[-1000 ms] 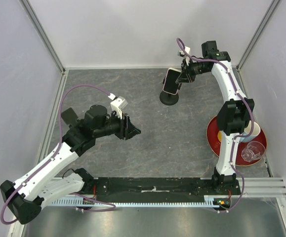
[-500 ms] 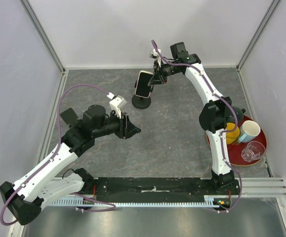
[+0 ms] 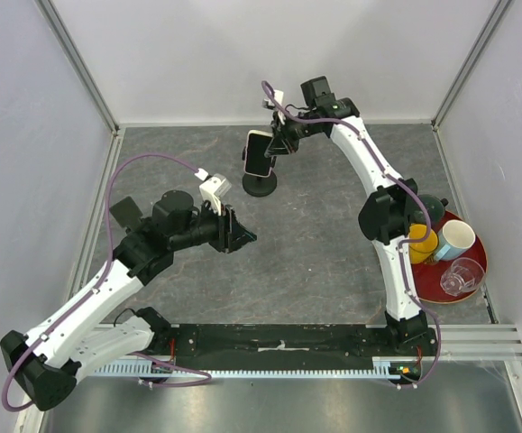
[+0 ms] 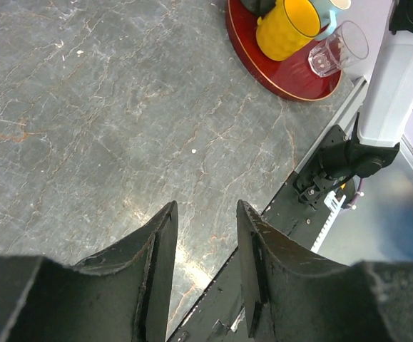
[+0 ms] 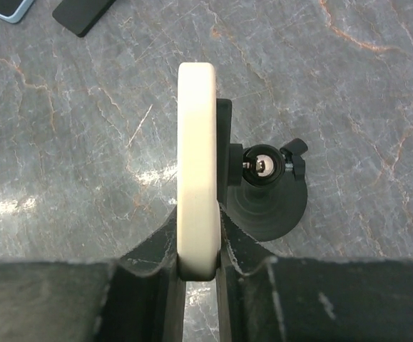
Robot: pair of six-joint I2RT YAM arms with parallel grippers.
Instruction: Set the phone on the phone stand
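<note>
The phone in its cream case stands on edge at the back middle of the table. My right gripper is shut on its upper end. In the right wrist view the phone runs straight up from between my fingers. One flat side lies against the black plate of the phone stand, whose ball joint and round base show just to its right. The stand's base rests on the table below the phone. My left gripper hangs open and empty over the table's left middle, its fingers apart.
A red tray at the right edge holds a yellow mug, a white cup and a clear glass. The left wrist view shows the tray's rim. A flat black item and a light-blue one lie beyond the phone.
My right arm has swung left with the phone in its grip, and the stand has shifted left along with it. Most of that happened early; my left arm has stayed still.
</note>
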